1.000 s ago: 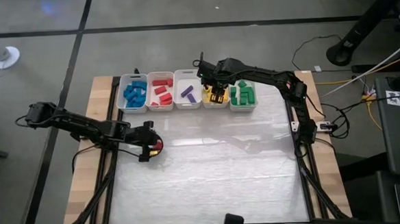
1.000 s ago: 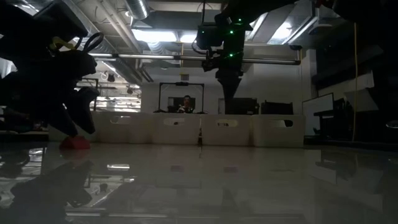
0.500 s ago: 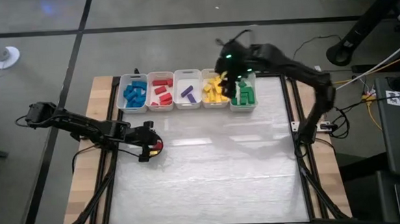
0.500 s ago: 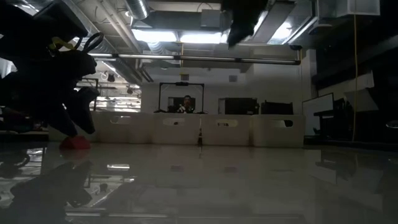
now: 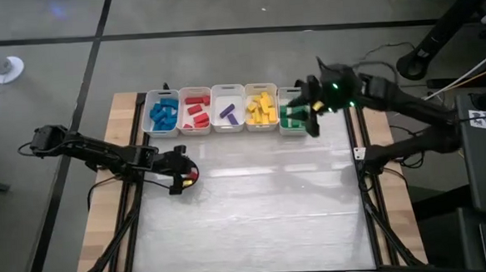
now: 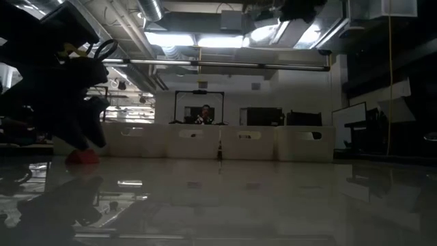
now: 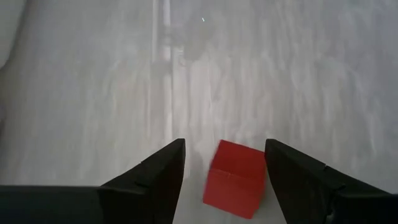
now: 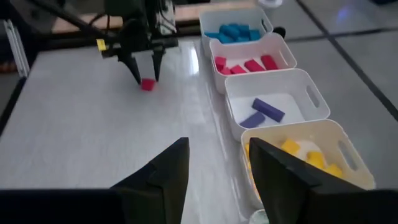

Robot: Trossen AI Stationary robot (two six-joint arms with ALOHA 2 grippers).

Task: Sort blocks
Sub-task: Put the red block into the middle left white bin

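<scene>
Alignment is the thing to get right here: the left gripper point(image 7: 224, 180) stands low over the counter point(image 5: 255, 210) with its jaws about half open and released, one to each side of the last loose red block point(image 7: 235, 177), which lies on the bare surface just in front of the row of white bins point(image 5: 230, 120). In the left wrist view the block sits off-centre, nearer one finger than the other and turned a little askew, so a good grasp probably calls for a slight sideways correction and a touch more descent before closing, lest the cube be nudged away or pinched by a corner. Once gripped, it likely belongs in the bin with the red blocks point(image 5: 196, 112), second from the blue end, so the lift should clear the rim. The right gripper point(image 5: 309, 116) hovers by the green bin point(image 5: 295, 131) at the far end, jaws parted and empty, well apart from this work.
</scene>
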